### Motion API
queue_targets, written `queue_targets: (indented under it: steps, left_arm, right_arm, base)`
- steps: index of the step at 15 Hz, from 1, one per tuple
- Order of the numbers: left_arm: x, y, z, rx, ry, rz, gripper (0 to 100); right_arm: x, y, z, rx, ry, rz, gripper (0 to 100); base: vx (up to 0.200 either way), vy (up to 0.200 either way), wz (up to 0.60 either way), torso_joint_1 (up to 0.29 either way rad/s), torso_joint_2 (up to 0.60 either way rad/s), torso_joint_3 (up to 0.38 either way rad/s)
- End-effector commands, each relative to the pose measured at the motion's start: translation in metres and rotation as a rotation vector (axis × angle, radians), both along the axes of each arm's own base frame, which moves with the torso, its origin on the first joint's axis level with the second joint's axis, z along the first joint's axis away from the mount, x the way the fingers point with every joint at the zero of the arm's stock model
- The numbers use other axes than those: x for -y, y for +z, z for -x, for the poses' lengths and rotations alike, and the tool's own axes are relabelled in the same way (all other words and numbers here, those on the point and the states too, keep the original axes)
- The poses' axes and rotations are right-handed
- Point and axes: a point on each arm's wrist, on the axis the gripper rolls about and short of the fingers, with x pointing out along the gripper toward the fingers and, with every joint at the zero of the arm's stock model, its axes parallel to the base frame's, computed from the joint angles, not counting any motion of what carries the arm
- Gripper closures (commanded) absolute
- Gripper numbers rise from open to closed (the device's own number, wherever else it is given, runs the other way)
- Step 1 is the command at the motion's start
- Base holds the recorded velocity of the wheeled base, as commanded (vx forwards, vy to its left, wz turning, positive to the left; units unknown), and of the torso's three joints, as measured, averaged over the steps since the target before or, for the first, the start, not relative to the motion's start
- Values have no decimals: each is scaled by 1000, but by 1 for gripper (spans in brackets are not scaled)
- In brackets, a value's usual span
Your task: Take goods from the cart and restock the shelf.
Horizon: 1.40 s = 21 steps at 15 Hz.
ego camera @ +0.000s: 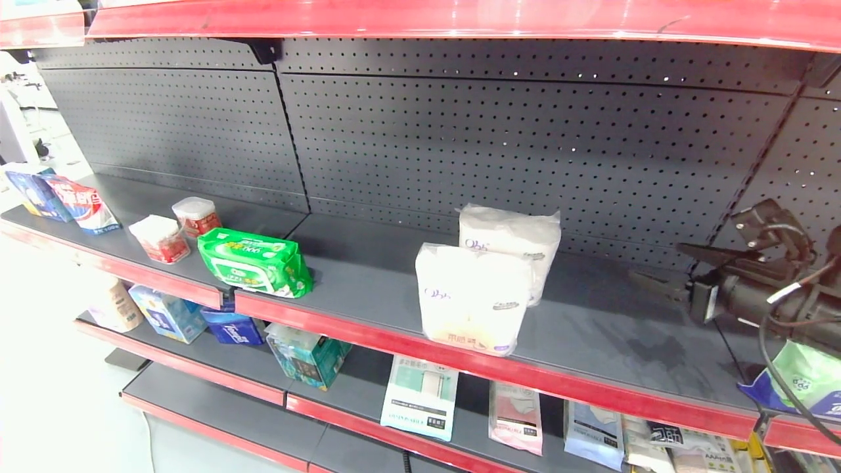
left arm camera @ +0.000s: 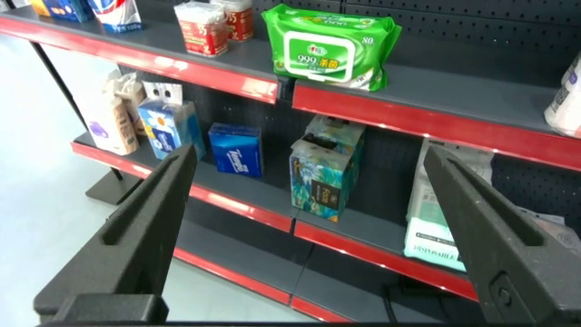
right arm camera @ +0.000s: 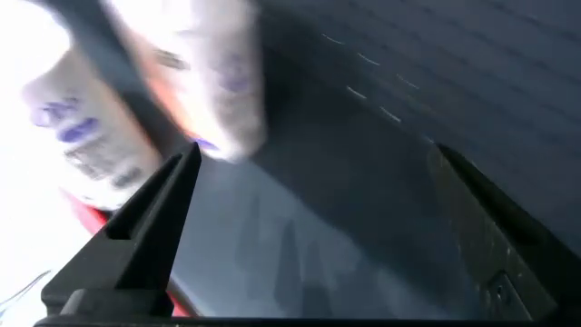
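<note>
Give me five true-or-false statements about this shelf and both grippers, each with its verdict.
1. The green wipes pack lies on the same shelf as the front white tissue pack. True.
2. The right gripper grips a white pack. False: it is open and empty, above the shelf to the right of the white packs.
3. The left gripper is open with nothing between its fingers. True.
4. The rear white tissue pack lies flat on top of the front one. False: both stand upright, one behind the other.
5. The green wipes pack sits to the right of the white packs. False: it is to their left.
</note>
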Motion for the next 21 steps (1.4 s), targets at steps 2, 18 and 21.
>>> queue_targets:
  steps: [2, 18, 21]
  left_arm:
    - [0, 0, 0, -1, 1, 0, 0]
    - [0, 0, 0, -1, 1, 0, 0]
    - [0, 0, 0, -1, 1, 0, 0]
  right_arm:
    - [-3, 36, 110, 24, -337, 38, 0]
    - [-17, -68, 272, 212, -240, -92, 0]
    - [-17, -68, 273, 216, -269, -163, 0]
  base:
    - [0, 0, 0, 0, 0, 0]
    - [0, 0, 0, 0, 0, 0]
    - [0, 0, 0, 0, 0, 0]
